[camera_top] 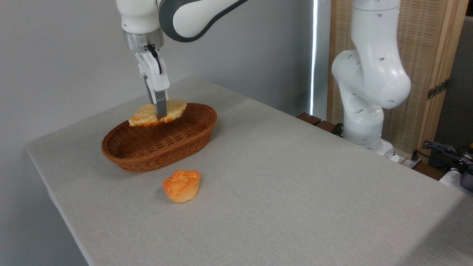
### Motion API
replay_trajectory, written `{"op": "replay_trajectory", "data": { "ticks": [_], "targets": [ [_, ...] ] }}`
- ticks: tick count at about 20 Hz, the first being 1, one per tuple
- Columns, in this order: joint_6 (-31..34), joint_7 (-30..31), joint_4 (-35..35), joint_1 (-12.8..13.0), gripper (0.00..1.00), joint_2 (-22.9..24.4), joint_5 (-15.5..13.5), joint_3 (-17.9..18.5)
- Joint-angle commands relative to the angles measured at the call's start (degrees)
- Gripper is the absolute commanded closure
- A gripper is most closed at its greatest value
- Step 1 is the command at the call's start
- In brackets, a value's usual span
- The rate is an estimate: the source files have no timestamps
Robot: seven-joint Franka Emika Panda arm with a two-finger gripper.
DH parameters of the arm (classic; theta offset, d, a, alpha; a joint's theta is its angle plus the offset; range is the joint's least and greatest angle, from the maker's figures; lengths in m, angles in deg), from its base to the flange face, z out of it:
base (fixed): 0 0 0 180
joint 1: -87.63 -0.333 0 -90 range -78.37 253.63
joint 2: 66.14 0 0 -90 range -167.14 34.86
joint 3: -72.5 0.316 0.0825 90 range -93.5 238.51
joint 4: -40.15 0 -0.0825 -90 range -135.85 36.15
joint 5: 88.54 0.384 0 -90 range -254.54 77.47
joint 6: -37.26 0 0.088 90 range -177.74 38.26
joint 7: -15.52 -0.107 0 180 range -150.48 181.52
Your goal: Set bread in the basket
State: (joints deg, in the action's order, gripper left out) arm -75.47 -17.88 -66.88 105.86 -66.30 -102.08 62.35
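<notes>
Stretching wide, the grey table (295, 184) is leaving open room toward 3 o'clock. At its 10 o'clock, the basket (159, 147) is sitting; the gripper (160, 115) is opening around the bread (146, 116) above the far rim. The muffin (181, 186) is lying near, at the basket's 5 o'clock.

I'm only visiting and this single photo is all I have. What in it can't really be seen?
- Bread: its middle is hidden by the gripper whose jaws are opening around it.
- Basket: the near wall hides part of its floor, so whether the bread touches it can't be told.
- Muffin: its far side faces away.
- Cables: cut off by the right edge.
</notes>
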Motion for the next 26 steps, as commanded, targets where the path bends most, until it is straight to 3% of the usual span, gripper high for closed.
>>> {"op": "replay_trajectory", "data": {
  "ticks": [1, 14, 19, 23, 26],
  "targets": [
    [-0.2, 0.5, 0.9, -0.2, 0.00, -0.6, 0.7, 0.1],
    [-0.1, 0.4, 0.9, -1.0, 0.00, -0.4, 1.3, 1.0],
    [-0.1, 0.4, 0.9, -0.9, 0.00, 0.6, 4.0, 8.0],
    [0.4, 3.2, 0.9, -0.9, 0.00, 1.1, 10.0, 12.7],
    [0.4, 4.0, 1.9, -0.9, 0.00, 2.3, 10.6, 17.6]
  ]
}}
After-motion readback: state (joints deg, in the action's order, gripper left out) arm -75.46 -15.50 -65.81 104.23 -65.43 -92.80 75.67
